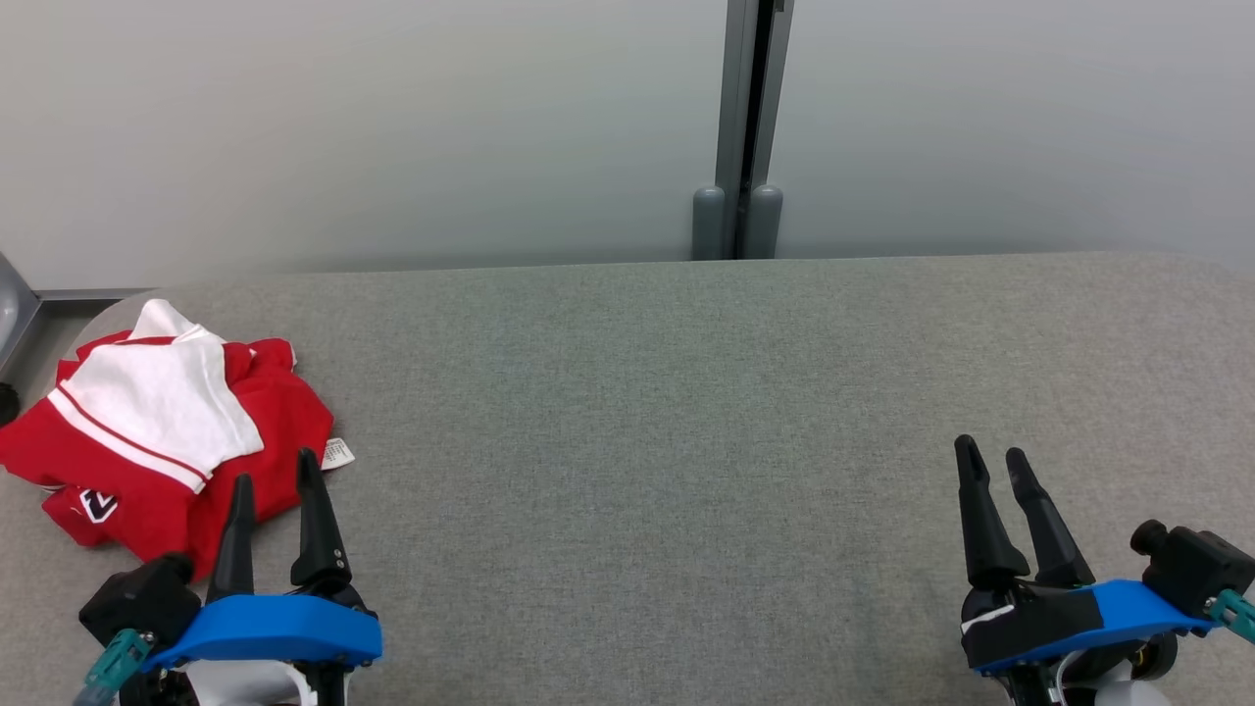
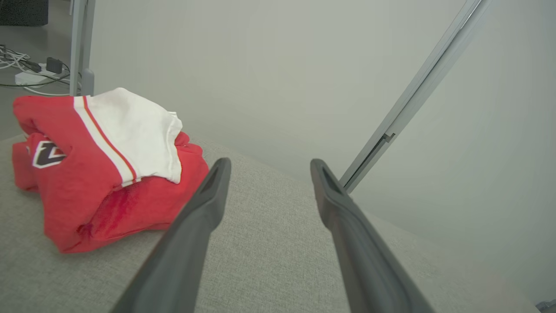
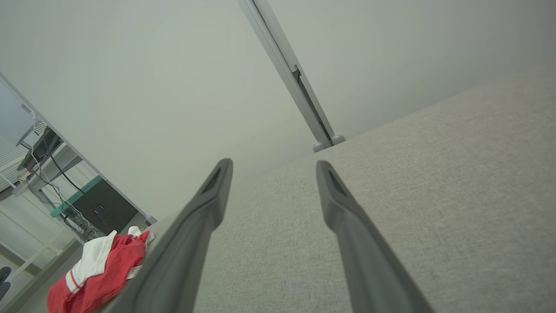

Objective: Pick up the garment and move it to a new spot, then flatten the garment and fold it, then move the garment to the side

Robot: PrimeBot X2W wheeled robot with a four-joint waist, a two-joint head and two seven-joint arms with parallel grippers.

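Note:
A crumpled red and white garment (image 1: 162, 431) lies bunched at the far left of the grey table (image 1: 686, 412), near its left edge. My left gripper (image 1: 275, 476) stands open just to the garment's near right, fingertips close to its hem, nothing between them. In the left wrist view the garment (image 2: 100, 161) sits left of the open fingers (image 2: 213, 191). My right gripper (image 1: 990, 453) is open over bare table at the lower right, far from the cloth. The right wrist view shows the garment (image 3: 100, 271) far off at lower left.
A grey partition wall rises behind the table, with a metal post (image 1: 745, 127) at its middle. Beyond the table's left edge are cables and a power strip (image 2: 30, 71) on the floor, and a desk with dark equipment (image 3: 100, 206).

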